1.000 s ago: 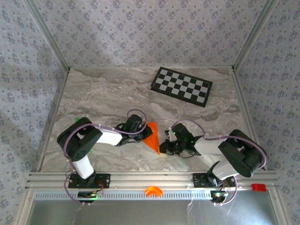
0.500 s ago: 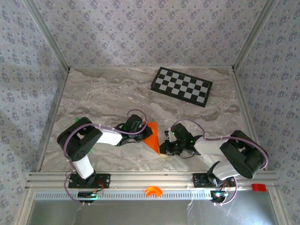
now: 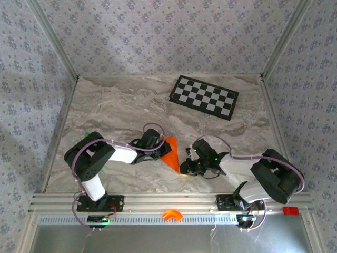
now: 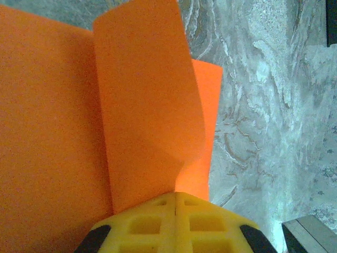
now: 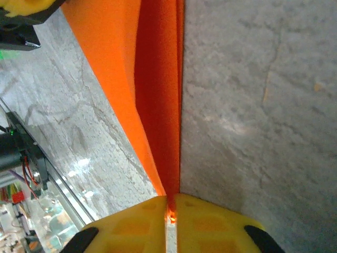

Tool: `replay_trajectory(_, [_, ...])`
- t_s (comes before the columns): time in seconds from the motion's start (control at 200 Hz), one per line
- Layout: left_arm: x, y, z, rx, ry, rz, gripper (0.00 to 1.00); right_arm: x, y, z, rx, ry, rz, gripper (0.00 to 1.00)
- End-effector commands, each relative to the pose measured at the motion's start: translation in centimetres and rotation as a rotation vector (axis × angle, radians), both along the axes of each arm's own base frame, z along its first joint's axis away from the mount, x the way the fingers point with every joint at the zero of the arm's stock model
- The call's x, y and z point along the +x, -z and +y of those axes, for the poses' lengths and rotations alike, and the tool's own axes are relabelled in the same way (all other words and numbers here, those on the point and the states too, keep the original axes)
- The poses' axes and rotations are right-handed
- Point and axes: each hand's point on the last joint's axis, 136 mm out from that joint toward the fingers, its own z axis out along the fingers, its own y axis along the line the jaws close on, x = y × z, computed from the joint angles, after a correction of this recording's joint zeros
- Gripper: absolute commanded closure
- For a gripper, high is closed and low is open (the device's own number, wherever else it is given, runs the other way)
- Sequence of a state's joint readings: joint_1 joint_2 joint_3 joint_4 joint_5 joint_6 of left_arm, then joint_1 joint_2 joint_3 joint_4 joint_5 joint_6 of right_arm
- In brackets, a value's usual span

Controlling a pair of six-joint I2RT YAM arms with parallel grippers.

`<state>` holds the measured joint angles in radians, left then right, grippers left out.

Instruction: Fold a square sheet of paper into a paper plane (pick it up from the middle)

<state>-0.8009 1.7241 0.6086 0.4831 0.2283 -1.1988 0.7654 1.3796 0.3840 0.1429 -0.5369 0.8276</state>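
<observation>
The right arm is swinging its elbow a little to the right, while the square sheet of paper is staying on the table between both arms, looking like a pointy orange triangle with one flap curling up, the left gripper pinching it and the right gripper opening at its tip.

Bright orange paper, grey-veined marble table, black-and-white checkerboard, pale grey walls with small floral print.
</observation>
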Motion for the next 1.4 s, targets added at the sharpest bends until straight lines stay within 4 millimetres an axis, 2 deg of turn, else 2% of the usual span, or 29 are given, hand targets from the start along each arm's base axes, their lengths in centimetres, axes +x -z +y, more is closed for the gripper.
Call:
replay_trajectory(0.0, [-2.1, 4.1, 2.4, 0.122, -0.01, 0.101, 0.95, 0.5, -0.9, -0.8, -0.028, 0.037, -0.003, 0.78])
replay_trajectory(0.14, [-2.1, 4.0, 2.3, 0.12, -0.009, 0.097, 0.95, 2.7, -3.5, -1.2, 0.007, 0.089, -0.088, 0.74])
replay_trajectory(0.255, [-2.1, 4.0, 2.4, 0.123, -0.011, 0.098, 0.95, 3.6, -5.8, 0.3, 0.08, 0.045, -0.128, 0.87])
replay_trajectory(0.375, [-2.2, 4.0, 2.4, 0.124, -0.01, 0.099, 0.95, 3.5, -6.6, 1.9, 0.107, -0.02, -0.122, 0.94])
replay_trajectory(0.56, [-2.1, 4.0, 2.4, 0.123, -0.011, 0.097, 0.95, 3.6, -5.2, 3.8, 0.034, -0.067, -0.107, 1.0])
replay_trajectory(0.705, [-2.1, 4.0, 2.3, 0.121, -0.01, 0.098, 0.95, 3.9, -3.6, 4.7, -0.013, -0.075, -0.094, 1.0])
replay_trajectory(0.915, [-2.0, 3.9, 2.3, 0.119, -0.011, 0.096, 0.95, 4.5, -2.8, 5.7, -0.028, -0.091, -0.079, 1.0])
replay_trajectory(1.139, [-2.0, 3.9, 2.3, 0.12, -0.011, 0.095, 0.95, 4.4, -0.2, 4.9, -0.088, -0.078, -0.033, 1.0])
replay_trajectory(1.394, [-2.1, 4.0, 2.4, 0.123, -0.01, 0.097, 0.95, 4.2, 0.6, 4.1, -0.03, -0.03, 0.006, 1.0])
